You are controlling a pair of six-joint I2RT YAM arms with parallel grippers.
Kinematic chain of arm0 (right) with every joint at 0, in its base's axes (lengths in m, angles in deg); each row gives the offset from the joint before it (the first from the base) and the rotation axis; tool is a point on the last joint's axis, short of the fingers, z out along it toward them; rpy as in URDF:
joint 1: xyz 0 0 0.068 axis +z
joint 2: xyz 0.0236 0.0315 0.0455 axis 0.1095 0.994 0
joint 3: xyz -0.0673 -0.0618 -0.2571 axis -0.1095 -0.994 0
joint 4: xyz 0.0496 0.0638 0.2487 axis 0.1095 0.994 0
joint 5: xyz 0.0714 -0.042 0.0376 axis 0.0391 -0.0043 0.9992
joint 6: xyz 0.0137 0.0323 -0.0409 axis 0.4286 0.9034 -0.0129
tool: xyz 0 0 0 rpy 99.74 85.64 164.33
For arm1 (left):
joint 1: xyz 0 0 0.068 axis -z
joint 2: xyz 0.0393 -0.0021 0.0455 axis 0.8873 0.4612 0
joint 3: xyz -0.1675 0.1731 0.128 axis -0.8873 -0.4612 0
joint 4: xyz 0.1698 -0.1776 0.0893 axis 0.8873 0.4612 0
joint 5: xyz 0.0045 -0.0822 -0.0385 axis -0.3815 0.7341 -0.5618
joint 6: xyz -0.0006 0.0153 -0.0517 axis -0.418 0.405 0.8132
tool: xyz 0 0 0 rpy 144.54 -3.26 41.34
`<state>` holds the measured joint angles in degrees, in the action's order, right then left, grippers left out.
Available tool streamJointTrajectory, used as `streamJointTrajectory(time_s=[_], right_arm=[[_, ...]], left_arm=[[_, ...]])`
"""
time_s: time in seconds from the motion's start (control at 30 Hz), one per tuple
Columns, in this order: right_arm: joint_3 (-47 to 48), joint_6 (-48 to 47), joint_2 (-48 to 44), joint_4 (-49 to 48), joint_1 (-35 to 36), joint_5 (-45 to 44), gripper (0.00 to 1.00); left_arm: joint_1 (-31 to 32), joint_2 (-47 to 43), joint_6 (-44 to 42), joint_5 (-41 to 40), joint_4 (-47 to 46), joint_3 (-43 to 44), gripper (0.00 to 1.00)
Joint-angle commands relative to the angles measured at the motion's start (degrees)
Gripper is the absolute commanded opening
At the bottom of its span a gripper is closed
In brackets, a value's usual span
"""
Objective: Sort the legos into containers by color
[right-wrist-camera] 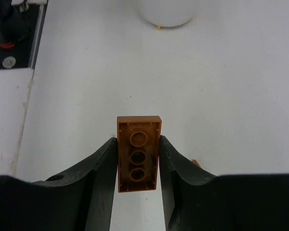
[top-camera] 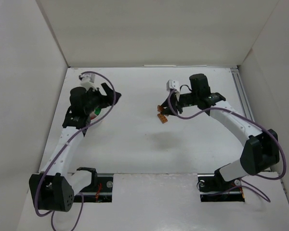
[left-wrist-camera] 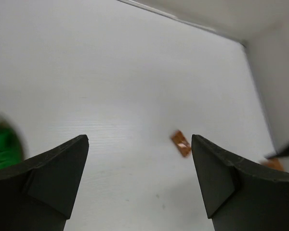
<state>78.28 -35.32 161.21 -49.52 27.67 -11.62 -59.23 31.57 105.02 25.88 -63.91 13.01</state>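
The right tool (right-wrist-camera: 137, 140) is clenched on one orange-brown brick (right-wrist-camera: 138, 154). Its two dark fingers (right-wrist-camera: 98, 168) press the long sides of the brick, and the hollow underside with three round tubes faces the wrist camera. The brick stands out a little in front of the fingertips and is held above the white bench (top-camera: 135, 144), not lying on it. From the top camera this tool is over the far middle part of the bench. A second orange-brown brick (top-camera: 162, 118) lies loose on the surface just beside it. The left wrist view shows the same loose brick (left-wrist-camera: 181, 143) lying flat and alone. The left tool (left-wrist-camera: 139, 139) is released: its fingers (left-wrist-camera: 62, 168) stand wide apart and there is nothing between them, only bare bench. It hangs over the far left part of the bench, well apart from the right tool. A green piece (top-camera: 97, 112) shows directly under it from above, and as a green blur at the left edge of its own wrist view. A round white cup (right-wrist-camera: 167, 12) stands at the top of the right wrist view, with a very small yellow bit (right-wrist-camera: 159, 27) at its foot.
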Motion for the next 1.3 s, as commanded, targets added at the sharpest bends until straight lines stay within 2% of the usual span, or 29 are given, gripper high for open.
streamJointTrajectory(time_s=[0.0,0.07,0.1,0.2,0.23,0.33,0.47,0.57,0.77,0.87,1.03,1.23,1.27], right_arm=[[2.19,-8.87,0.08,2.75,4.0,-5.61,0.17],[2.19,-8.26,0.08,0.83,5.6,-6.53,0.16],[2.19,-7.29,-0.44,-0.31,6.29,-7.57,0.16],[1.67,-5.26,-2.36,-4.45,8.84,-13.1,0.15],[1.15,-4.65,-3.07,-5.59,9.8,-17.99,0.15],[-0.44,-4.12,-6.06,-9.81,13.76,-26.7,0.14],[-1.23,-3.59,-7.91,-11.92,17.02,-33.06,0.14],[-1.76,-3.59,-8.44,-11.93,17.72,-33.07,0.14],[-1.76,-3.07,-7.91,-11.93,18.25,-33.94,0.12],[-1.76,-2.54,-7.39,-11.93,18.25,-36.32,0.12],[-0.71,-2.54,-6.07,-12.46,18.25,-34.39,0.12],[-0.09,-2.54,-4.75,-12.98,18.25,-33.16,0.12],[-0.09,-2.54,-4.75,-12.98,18.25,-33.16,0.12]], left_arm=[[5.46,-0.64,-2.08,30.58,-14.09,-2.32,0.85],[9.76,0.5,-2.77,28.61,-13.67,-1.27,0.85],[14.31,0.51,-2.78,24.94,-13.66,-1.27,0.85],[19.61,3.14,-2.17,23.84,-12.52,0.4,0.85],[20.15,3.84,-0.86,23.84,-12.52,1.36,0.85],[20.68,7.18,2.93,22.28,-12.52,1.98,0.75],[22.96,9.82,4.16,18.42,-13.74,2.51,0.68],[24.98,10.44,4.16,14.19,-13.75,3.04,0.63],[24.99,10.44,5.39,14.18,-14.98,3.04,0.6],[24.99,10.44,5.39,15.93,-14.98,3.04,0.58],[24.99,11.05,5.39,19.0,-16.91,3.04,0.54],[24.99,12.89,5.91,21.02,-17.53,3.57,0.41],[24.99,12.9,5.92,22.34,-18.31,3.57,0.35]])
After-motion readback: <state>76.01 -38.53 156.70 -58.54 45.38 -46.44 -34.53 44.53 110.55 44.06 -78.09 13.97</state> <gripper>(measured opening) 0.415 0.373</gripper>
